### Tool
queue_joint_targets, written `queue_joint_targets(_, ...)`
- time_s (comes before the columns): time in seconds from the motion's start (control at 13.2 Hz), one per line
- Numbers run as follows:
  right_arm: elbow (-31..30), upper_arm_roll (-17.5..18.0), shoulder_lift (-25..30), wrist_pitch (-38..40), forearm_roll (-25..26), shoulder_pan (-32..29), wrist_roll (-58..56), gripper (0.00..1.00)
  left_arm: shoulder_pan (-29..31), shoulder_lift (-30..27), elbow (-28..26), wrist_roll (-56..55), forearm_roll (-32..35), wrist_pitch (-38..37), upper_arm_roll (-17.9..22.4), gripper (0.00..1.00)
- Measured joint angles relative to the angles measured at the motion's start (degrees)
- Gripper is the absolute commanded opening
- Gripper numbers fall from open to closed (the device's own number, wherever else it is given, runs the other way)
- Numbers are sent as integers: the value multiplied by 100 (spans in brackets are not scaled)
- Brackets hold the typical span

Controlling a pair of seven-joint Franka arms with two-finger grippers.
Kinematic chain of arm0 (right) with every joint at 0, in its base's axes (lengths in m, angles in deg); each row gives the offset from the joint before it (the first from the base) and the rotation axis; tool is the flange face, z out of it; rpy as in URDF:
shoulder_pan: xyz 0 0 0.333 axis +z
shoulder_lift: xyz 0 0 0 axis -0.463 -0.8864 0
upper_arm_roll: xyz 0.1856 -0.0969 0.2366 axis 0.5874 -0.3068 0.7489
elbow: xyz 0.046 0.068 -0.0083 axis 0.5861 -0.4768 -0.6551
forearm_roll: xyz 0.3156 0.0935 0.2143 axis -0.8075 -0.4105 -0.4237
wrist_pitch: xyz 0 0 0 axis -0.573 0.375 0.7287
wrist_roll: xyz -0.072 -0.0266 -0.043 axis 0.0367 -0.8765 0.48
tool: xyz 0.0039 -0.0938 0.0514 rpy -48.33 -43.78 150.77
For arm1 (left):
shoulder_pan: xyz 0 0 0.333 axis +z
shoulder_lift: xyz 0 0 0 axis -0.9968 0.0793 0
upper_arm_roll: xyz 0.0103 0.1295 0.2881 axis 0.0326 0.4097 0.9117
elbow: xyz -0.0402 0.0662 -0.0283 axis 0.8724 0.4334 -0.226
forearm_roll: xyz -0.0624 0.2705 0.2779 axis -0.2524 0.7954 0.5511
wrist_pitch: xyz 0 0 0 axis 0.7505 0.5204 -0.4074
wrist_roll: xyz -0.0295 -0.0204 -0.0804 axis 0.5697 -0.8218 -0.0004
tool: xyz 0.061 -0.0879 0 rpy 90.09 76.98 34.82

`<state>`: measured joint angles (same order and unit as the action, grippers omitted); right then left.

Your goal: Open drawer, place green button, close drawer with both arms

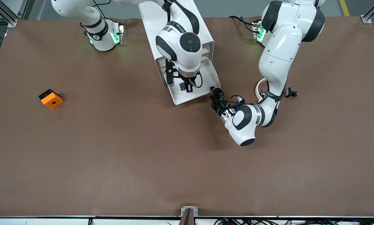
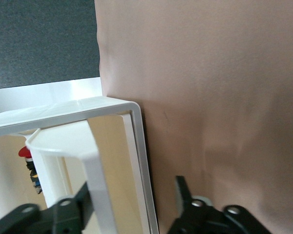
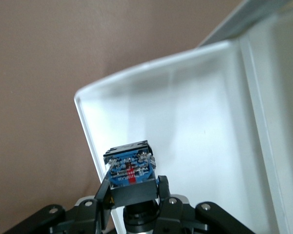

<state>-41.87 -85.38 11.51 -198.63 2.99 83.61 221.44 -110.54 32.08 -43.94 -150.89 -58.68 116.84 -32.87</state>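
The right gripper (image 3: 132, 192) pinches the button (image 3: 130, 168) over the open drawer (image 1: 205, 79). The left gripper (image 1: 216, 97), spread, straddles its corner. A tilted release could bounce the button out.

Brown counter (image 1: 112, 150), white cabinet (image 1: 162, 18) and white drawer (image 1: 190, 97); the button (image 3: 129, 170) shows a blue base with red; orange cube (image 1: 51, 99) with black.

High front camera faces robots; both wrist cameras close on drawer (image 1: 193, 93), shared.
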Motion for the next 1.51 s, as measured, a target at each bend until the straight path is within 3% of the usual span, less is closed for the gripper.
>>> queue_joint_targets(0.76, 359, -5, -671, -253, 0, 381, 652, 0, -16, -9, 92, 13, 0, 12, -1, 100)
queue_joint_targets(1.51, 574, -5, -919, -403, 0, 440, 769, 0, -49, -160, 101, 14, 0, 12, -5, 100)
